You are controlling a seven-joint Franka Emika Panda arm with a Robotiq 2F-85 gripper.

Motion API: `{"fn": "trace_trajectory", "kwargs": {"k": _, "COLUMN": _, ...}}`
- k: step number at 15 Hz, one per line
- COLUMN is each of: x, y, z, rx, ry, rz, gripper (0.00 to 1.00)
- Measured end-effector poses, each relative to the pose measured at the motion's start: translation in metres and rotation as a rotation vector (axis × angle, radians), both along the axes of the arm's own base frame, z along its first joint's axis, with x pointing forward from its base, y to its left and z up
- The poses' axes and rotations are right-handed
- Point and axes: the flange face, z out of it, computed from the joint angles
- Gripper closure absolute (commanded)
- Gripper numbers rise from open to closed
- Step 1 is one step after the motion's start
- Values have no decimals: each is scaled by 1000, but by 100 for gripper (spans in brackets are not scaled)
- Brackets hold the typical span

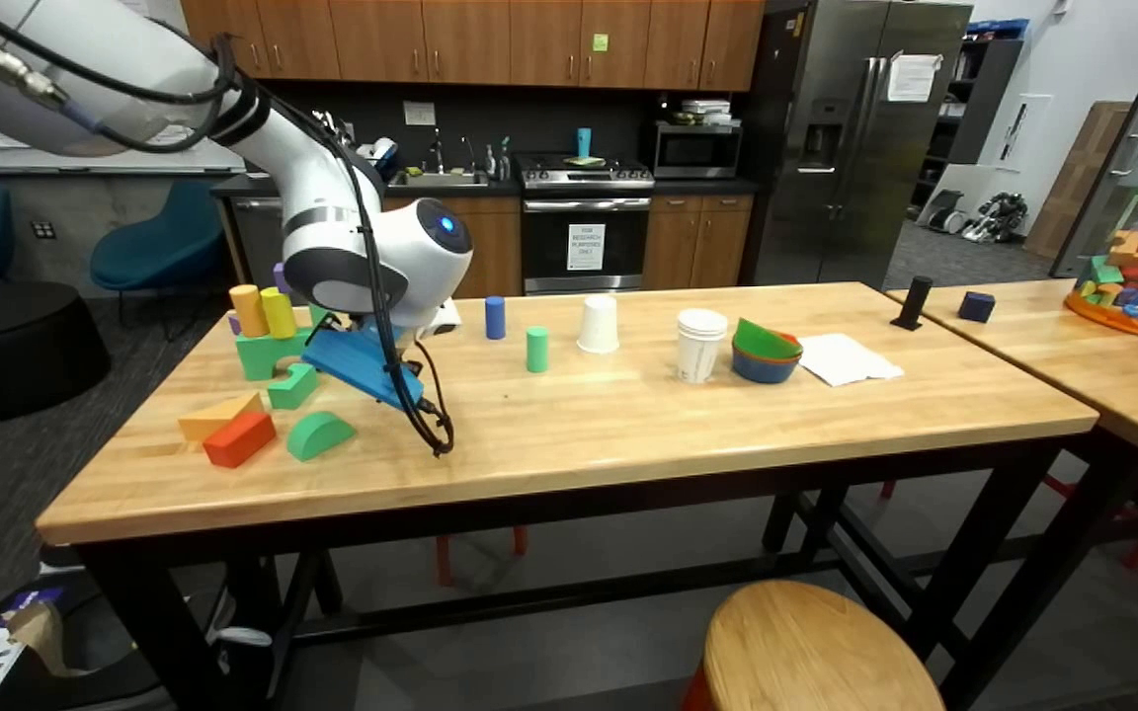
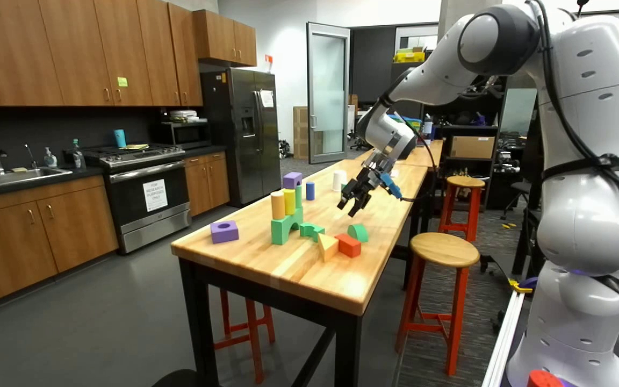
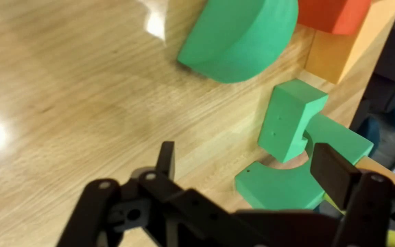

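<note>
My gripper [image 2: 348, 208] is above the wooden table, tilted down; in the wrist view its fingers [image 3: 245, 152] are spread wide with nothing between them touching. In an exterior view the arm hides the fingers. Nearby stands a green arch block [image 3: 279, 188], also in an exterior view [image 2: 287, 228]. It bears an orange cylinder [image 2: 278, 205] and a yellow cylinder [image 2: 289, 202]; a purple arch [image 2: 292, 180] is higher behind them. A small green notched block [image 3: 286, 120], a green half-round [image 3: 242, 37], a red block [image 3: 334, 13] and a yellow-orange triangle [image 3: 327, 58] lie close by.
A purple block with a hole [image 2: 224, 231] lies near the table edge. A blue cylinder [image 1: 495, 318], green cylinder [image 1: 536, 350], white cup [image 1: 599, 324], lidded paper cup [image 1: 697, 351], stacked bowls [image 1: 765, 367] and napkin [image 1: 846, 359] are along the table. A stool [image 1: 816, 642] stands in front.
</note>
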Motion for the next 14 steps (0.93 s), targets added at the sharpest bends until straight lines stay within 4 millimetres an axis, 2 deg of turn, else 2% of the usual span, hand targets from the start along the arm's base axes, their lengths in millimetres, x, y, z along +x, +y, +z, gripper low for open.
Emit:
{"fn": "trace_trajectory", "kwargs": {"k": 7, "x": -6, "y": 7, "z": 38, "rx": -258, "ry": 114, "rz": 149, "gripper": 0}}
{"fn": "trace_trajectory", "kwargs": {"k": 10, "x": -17, "y": 15, "z": 55, "rx": -312, "ry": 191, "rz": 251, "gripper": 0}}
{"fn": "trace_trajectory", "kwargs": {"k": 14, "x": -38, "y": 26, "z": 92, "rx": -308, "ry": 243, "rz": 370, "gripper": 0}}
